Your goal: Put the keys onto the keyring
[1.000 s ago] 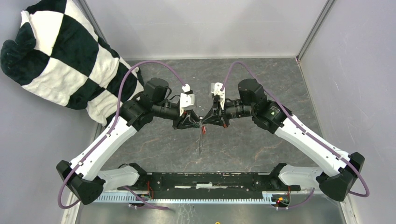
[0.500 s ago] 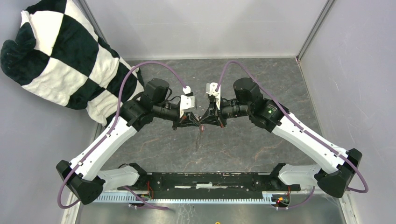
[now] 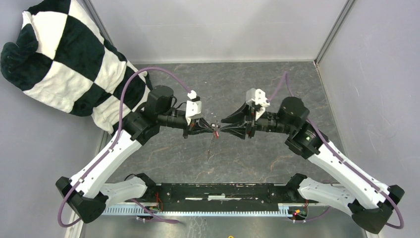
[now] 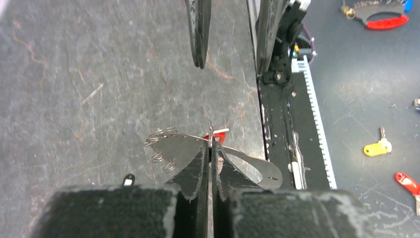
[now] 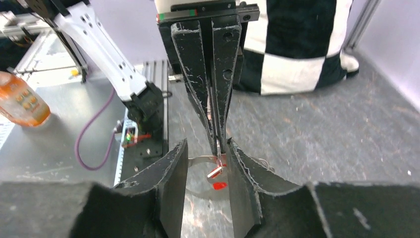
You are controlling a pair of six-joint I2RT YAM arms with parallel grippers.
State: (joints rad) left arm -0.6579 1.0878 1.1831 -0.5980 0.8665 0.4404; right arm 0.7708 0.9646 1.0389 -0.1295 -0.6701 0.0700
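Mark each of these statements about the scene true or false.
1. The left fingers are shut on the keyring. True.
2. The right fingers are shut. False: they stand apart.
3. The red tag lies far from all the fingers. False: it hangs right by the left fingertips.
4. A checkered cloth sits at the far left. True.

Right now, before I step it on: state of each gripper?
left gripper: closed, clamped on the keyring.
right gripper: open, jaws apart either side of the left one's tips, gripping nothing.
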